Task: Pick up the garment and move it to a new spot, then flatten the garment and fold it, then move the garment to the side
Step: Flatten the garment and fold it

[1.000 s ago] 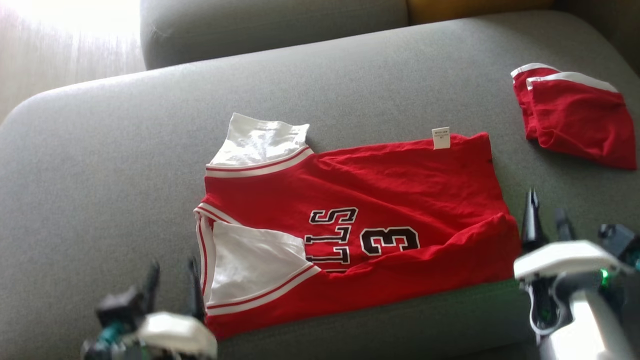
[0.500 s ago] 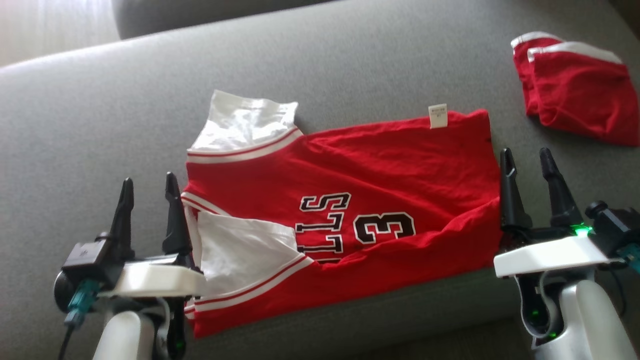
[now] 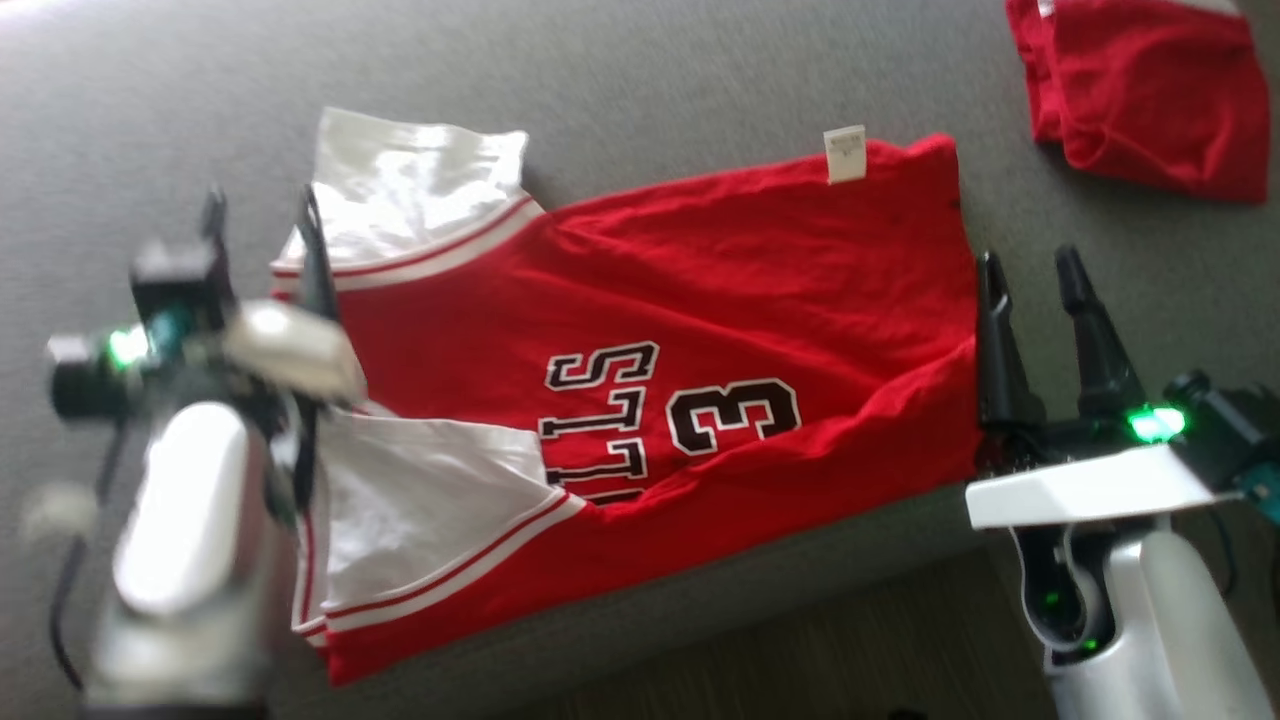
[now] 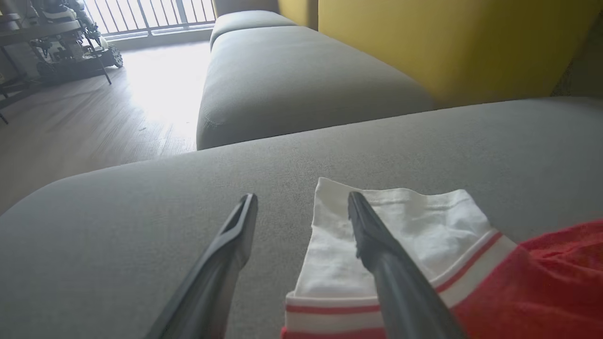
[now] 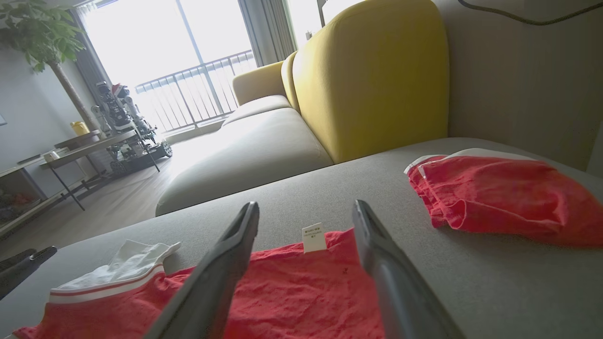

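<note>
The garment [image 3: 720, 290], a red jersey with white sleeves and black lettering, lies spread on the grey sofa seat [image 3: 650, 70]. My left gripper [image 3: 262, 215] is open at the jersey's far white sleeve [image 4: 424, 226]. In the left wrist view its right finger [image 4: 377, 235] lies over that sleeve's edge, and the gripper [image 4: 301, 197] has nothing between its fingers. My right gripper [image 3: 1030, 270] stands open at the jersey's right hem edge. In the right wrist view it [image 5: 306, 207] points over the red cloth [image 5: 292, 292] toward a white tag [image 5: 313, 237].
A second red garment [image 3: 1150, 90], folded, lies at the seat's far right [image 5: 494, 197]. A yellow backrest [image 5: 377, 70] rises behind the seat. The seat's front edge [image 3: 800, 560] runs just below the jersey, with floor beyond. Another grey seat [image 4: 292, 75] lies further back.
The head camera has tilted down, shifting the whole picture. My left gripper has moved forward from the near sleeve to the far white sleeve. The right gripper came up beside the hem.
</note>
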